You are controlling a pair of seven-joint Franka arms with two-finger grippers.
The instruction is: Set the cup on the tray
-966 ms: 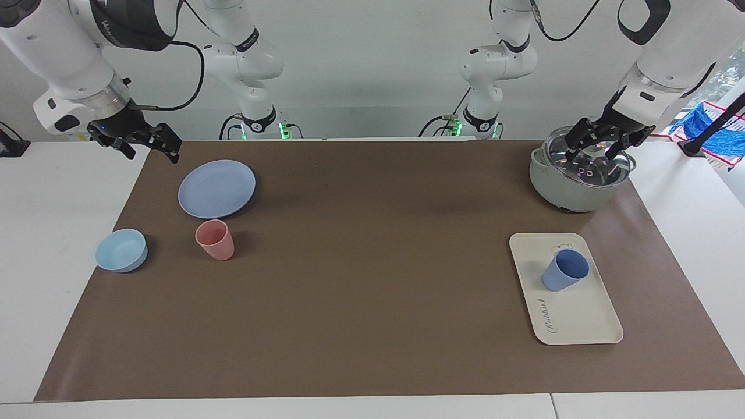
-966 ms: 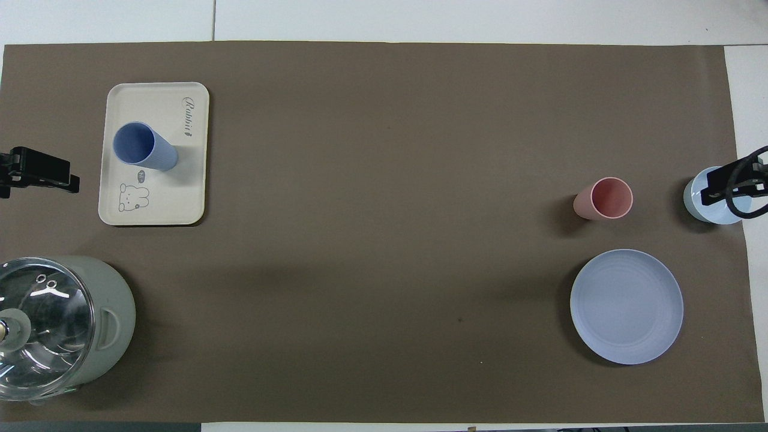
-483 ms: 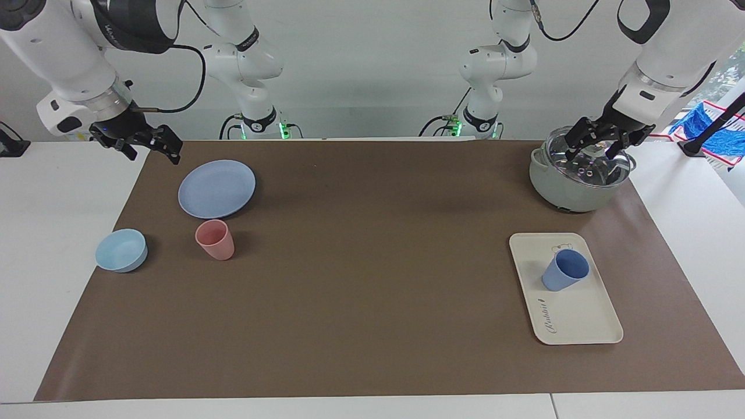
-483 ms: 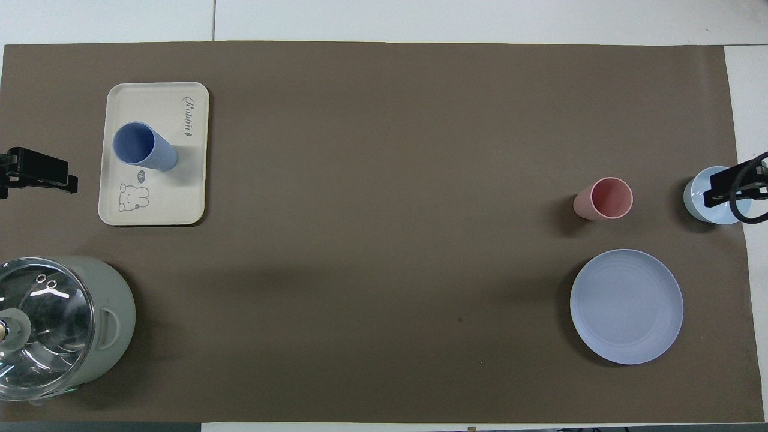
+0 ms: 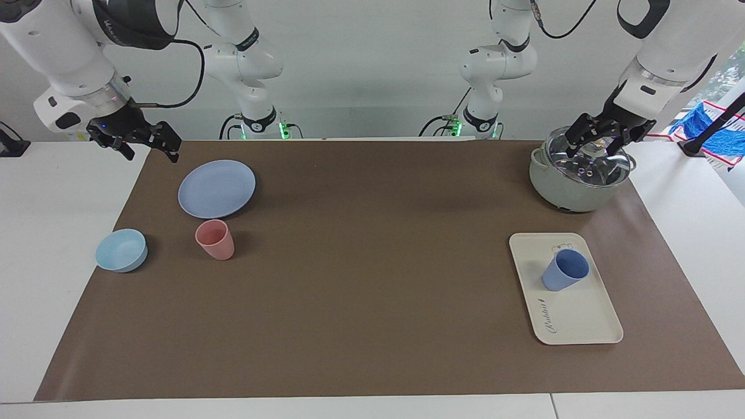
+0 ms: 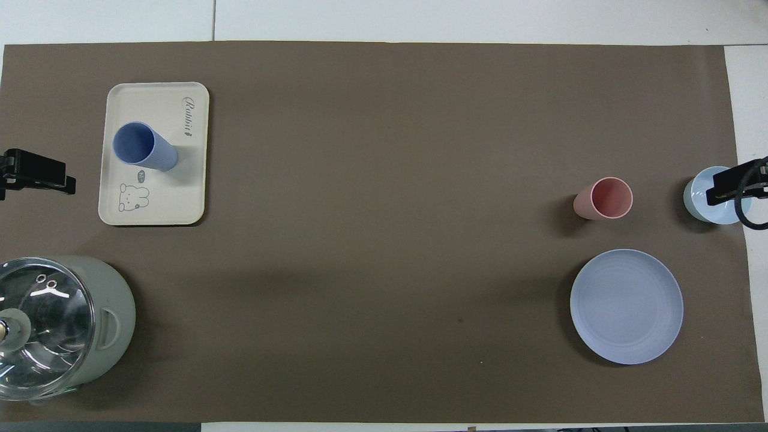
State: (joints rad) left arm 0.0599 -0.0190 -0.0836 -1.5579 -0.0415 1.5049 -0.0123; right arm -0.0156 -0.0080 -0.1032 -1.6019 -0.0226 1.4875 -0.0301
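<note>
The periwinkle-blue cup (image 5: pixel 564 271) stands upright on the cream-white tray (image 5: pixel 588 323), near the middle. The tray lies toward the left arm's end of the table. In the overhead view the cup (image 6: pixel 144 146) sits on the tray (image 6: pixel 180 201) between the rabbit drawing and the lettering. My left gripper (image 5: pixel 592 145) is open and empty, raised high by the tray and away from the cup. Only its tip (image 6: pixel 37 180) shows in the overhead view. My right gripper (image 5: pixel 150 150) is open and empty, raised high by the light-blue bowl; it also shows in the overhead view (image 6: pixel 735 187).
A grey-green pot with a glass lid (image 5: pixel 579 174) stands nearer to the robots than the tray. At the right arm's end lie a round blue plate (image 5: pixel 216 188), a pink tumbler (image 5: pixel 215 239) and a light-blue bowl (image 5: pixel 121 249). A brown mat (image 5: pixel 372 279) covers the table.
Both grippers have hardly moved. The cup and tray have not moved.
</note>
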